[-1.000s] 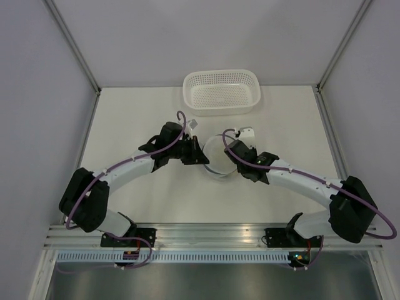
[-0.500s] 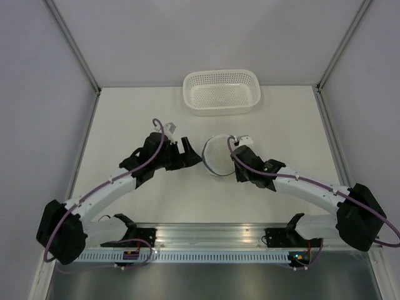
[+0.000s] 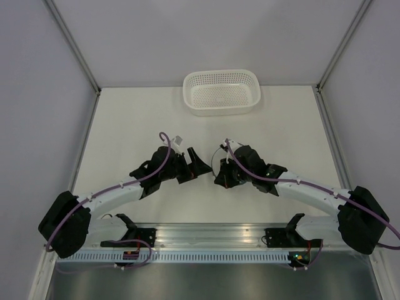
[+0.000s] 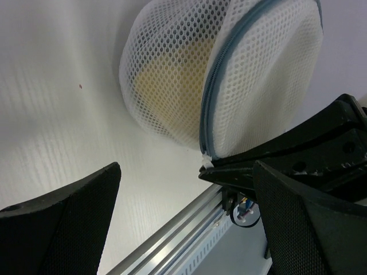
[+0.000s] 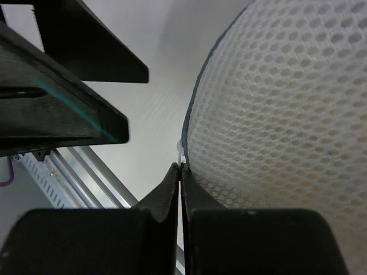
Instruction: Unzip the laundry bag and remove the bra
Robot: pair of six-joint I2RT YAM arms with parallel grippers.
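On the table [image 3: 125, 125], the white perforated basket [image 3: 220, 110] sits at the far edge, and the laundry bag [image 4: 172, 74] stands on edge near the middle, toward the near edge. The yellow bra [image 4: 156, 86] shows through its mesh. The unzipping step is in hand: the zipper [image 4: 221, 74] is still closed all round. The right pincer [image 5: 180, 169] is clamped on the small white tab [image 4: 205, 163] at the rim, while the left pincer [image 3: 195, 166] gapes wide just beside the bag, holding nothing. Next, I judge, the left must grip the mesh so the tab can be drawn along. No brand, label or writing is readable.
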